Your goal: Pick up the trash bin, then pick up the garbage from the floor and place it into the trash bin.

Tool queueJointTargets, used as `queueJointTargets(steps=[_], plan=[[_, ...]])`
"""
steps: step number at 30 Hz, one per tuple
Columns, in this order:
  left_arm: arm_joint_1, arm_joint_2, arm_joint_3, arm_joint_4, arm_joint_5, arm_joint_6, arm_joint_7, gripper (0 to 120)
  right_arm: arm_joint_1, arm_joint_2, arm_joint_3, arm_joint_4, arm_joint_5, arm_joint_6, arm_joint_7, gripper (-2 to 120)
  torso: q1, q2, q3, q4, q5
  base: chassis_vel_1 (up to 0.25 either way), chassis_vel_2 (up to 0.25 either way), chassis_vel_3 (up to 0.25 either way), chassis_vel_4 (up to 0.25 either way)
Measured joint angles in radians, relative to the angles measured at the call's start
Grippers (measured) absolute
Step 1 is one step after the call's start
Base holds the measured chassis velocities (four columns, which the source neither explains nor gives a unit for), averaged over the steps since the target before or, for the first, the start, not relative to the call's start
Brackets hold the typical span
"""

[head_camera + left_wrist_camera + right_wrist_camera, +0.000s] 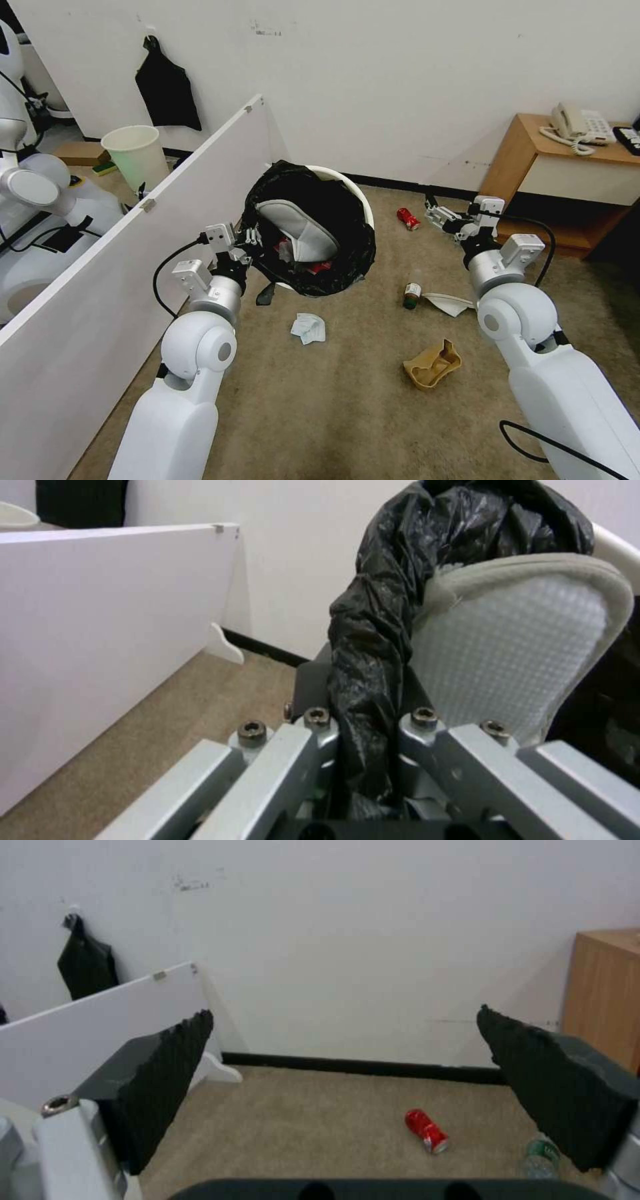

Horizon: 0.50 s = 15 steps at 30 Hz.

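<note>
The left gripper (248,238) is clamped on the rim of the trash bin (347,187), black liner pinched between its fingers (313,740) in the left wrist view. The bin hangs off the floor at centre frame in the head view, tipped so its mouth faces the camera and a little right, its long axis leaning away toward the wall. A white slipper (300,227) and some red wrappers already lie inside.

So picking up the bin looks done; collecting the garbage is the step in hand. The right gripper (437,217) hovers right of centre with its jaws spread wide and nothing between them, near the red can (408,219). The can lies on its side on the carpet near the baseboard, its long axis running diagonally in the right wrist view.

The next move probably calls for lowering the spread jaws across the can's narrow width. A small bottle (412,292), a blue tissue (308,328) and a brown paper bag (432,365) lie in the lower middle of the frame.
</note>
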Motion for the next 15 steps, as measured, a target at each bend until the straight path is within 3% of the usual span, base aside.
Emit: queueJointTargets(steps=[10, 15], plan=[[0.004, -0.002, -0.002, -0.001, 0.000, 0.000, -0.001, 4, -0.003, 0.004, -0.002, 0.000, -0.003, 0.002, -0.003, 100, 0.000, 0.000, 0.000, -0.0001, 0.0000, 0.000, 0.000, 0.000, 0.000], [0.003, -0.002, -0.003, -0.003, 0.000, 0.001, -0.002, 4, -0.003, 0.005, -0.003, 0.000, -0.006, 0.003, -0.005, 100, 0.000, 0.000, 0.000, 0.0001, 0.0000, -0.058, 0.089, 0.071, -0.078]])
